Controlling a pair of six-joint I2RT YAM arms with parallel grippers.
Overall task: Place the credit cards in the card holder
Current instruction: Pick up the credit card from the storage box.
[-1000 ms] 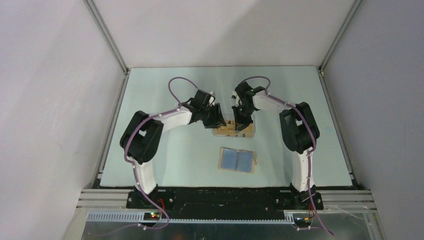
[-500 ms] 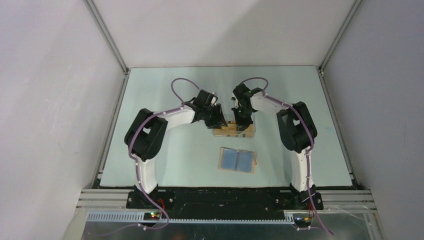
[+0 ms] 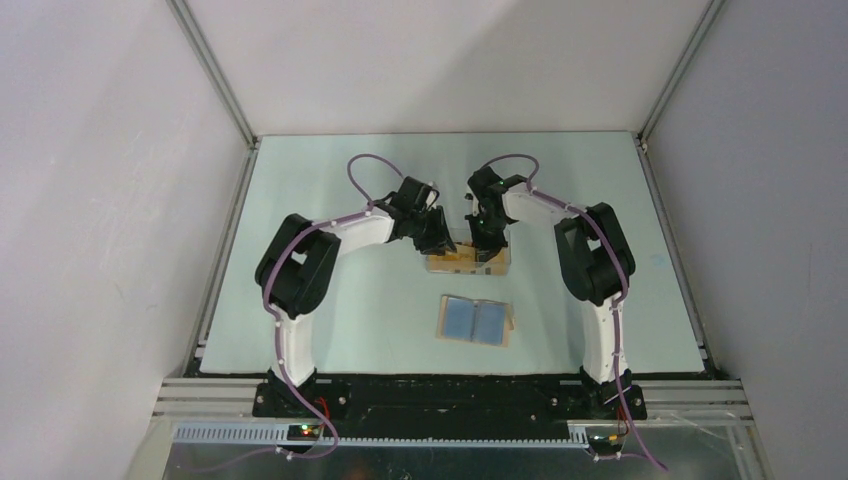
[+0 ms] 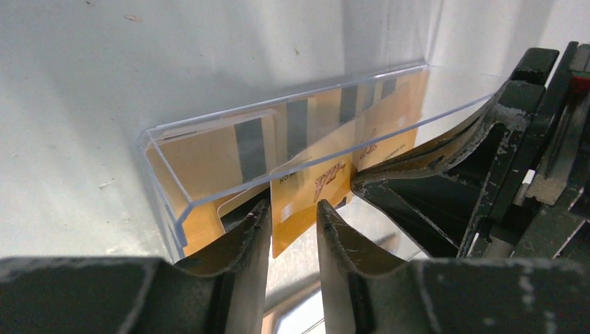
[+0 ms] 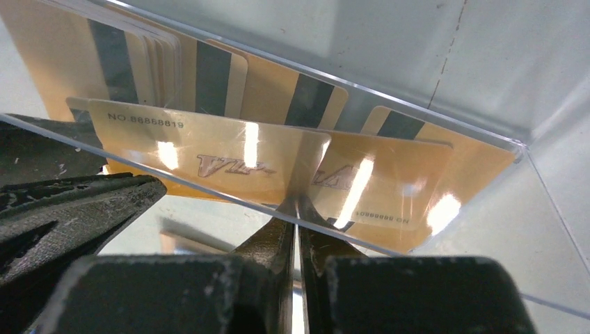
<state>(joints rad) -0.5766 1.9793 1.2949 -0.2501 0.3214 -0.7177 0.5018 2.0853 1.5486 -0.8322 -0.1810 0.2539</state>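
Straddling credit card (image 4: 314, 182), left hand (image 4: 293, 212) ajar

Soft even light, faint shadows; glare streaks on credit cards (image 5: 362, 181); wrist-view foreground blurred.

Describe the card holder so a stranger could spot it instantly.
Start at the pale table, at its near edge. Just beyond it, short of the clear tray of orange cards, lies the card holder, flat and open. Only it shows a tan border around two blue panels.
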